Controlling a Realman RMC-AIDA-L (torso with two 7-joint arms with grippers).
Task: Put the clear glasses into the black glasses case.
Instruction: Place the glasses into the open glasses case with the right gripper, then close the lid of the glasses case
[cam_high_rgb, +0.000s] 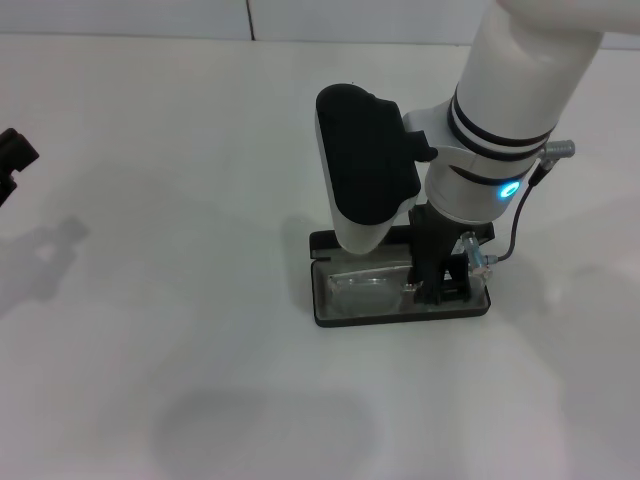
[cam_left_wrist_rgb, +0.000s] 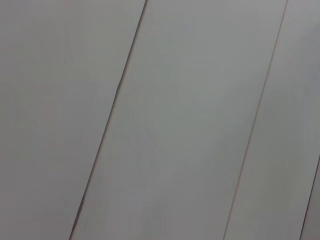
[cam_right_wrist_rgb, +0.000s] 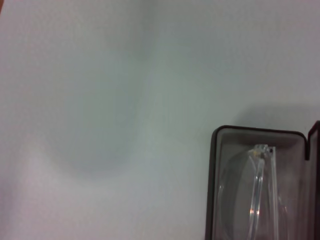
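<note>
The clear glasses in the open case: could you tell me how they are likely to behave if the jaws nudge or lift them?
The clear glasses look like thin, glossy plastic, so they are probably light and may slip. Their slim arm would likely flex rather than stay stiff. Lying inside the black case under the right gripper, they should slide against its walls rather than roll.
</note>
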